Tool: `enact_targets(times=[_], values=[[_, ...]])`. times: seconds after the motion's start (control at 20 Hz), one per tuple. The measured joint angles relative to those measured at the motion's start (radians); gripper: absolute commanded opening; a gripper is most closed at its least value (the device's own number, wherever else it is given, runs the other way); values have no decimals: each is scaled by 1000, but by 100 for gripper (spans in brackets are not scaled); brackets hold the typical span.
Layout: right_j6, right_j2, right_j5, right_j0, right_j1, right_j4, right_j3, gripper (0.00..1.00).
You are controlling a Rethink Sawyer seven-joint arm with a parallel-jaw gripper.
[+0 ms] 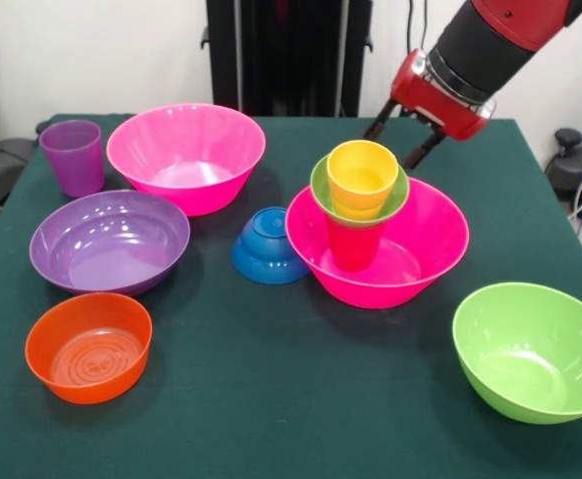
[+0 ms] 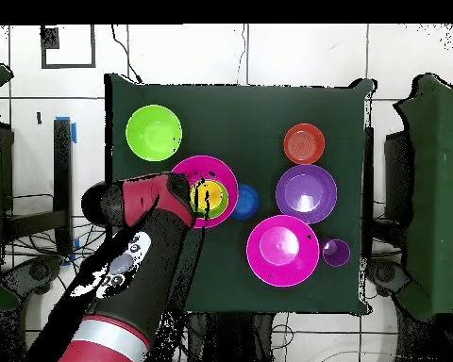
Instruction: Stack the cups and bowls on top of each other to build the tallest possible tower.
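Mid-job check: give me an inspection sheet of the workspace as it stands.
Surface: green table, flat cloth.
Tower: pink bowl holds red cup, small green bowl, yellow cup.
Loose: second pink bowl, purple cup, purple bowl, orange bowl, lime bowl; blue bowl upside down beside the tower's base.
Clutter: nothing seen.
Gripper: open, empty, behind tower.
Cables: some off the table's right edge.
Surroundings: white wall, black pedestal.
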State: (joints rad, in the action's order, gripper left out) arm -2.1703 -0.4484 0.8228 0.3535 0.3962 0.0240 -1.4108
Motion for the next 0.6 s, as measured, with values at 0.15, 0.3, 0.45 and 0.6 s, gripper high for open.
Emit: enact_targets(times=[0.15,0.3,0.45,0.6], values=[[0,0,24,0,13,0,-11,100],[0,0,32,0,17,0,-13,100],[0,0,40,0,17,0,-13,100],[0,0,52,0,17,0,-13,100]])
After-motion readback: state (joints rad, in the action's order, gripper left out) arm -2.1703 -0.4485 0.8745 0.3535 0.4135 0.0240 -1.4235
